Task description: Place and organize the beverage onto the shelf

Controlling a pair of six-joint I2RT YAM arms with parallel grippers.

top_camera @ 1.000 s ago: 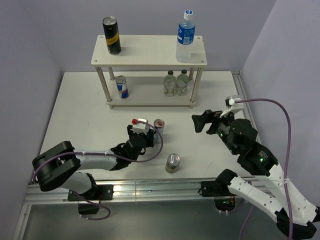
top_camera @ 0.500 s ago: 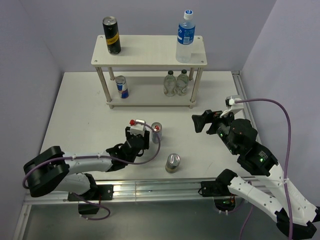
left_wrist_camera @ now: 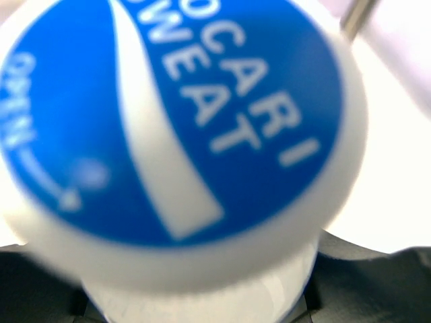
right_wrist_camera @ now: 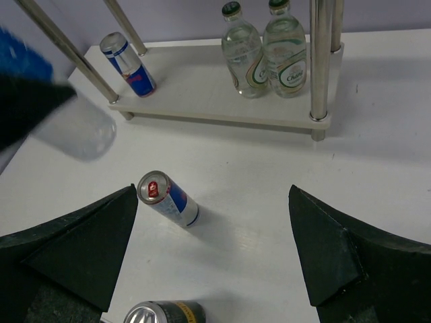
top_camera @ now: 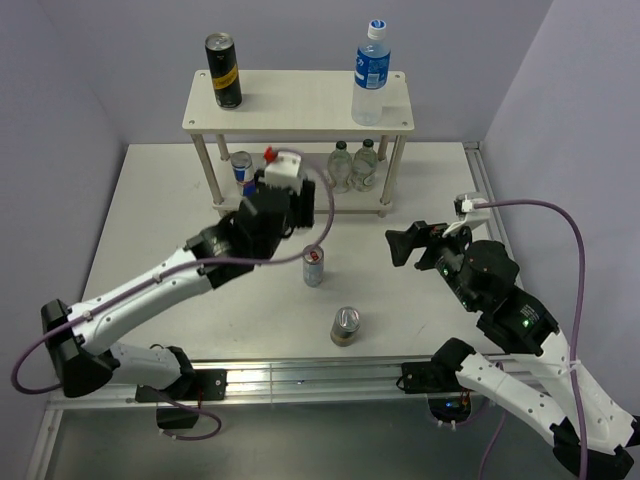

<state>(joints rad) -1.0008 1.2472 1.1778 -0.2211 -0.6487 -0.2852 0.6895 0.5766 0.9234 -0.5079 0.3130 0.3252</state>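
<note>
Left claw [top_camera: 295, 212] grips water bottle [right_wrist_camera: 81, 131], arm stretched high toward shelf [top_camera: 300, 105] | right claw [top_camera: 398, 248] agape, hovering over table [top_camera: 180, 220]

White table [top_camera: 150, 220], two green-capped glass bottles [top_camera: 340, 166]

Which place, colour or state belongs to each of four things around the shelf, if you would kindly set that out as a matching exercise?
Things
1. glass bottles
2. Pocari Sweat-capped bottle
3. can nearest the arm bases
4. right fingers

Matches
a. black and gold
b. apart, holding nothing
c. lower board of the shelf, right end
d. held in the left fingers

Pairs: 1-c, 2-d, 3-a, 4-b
</note>
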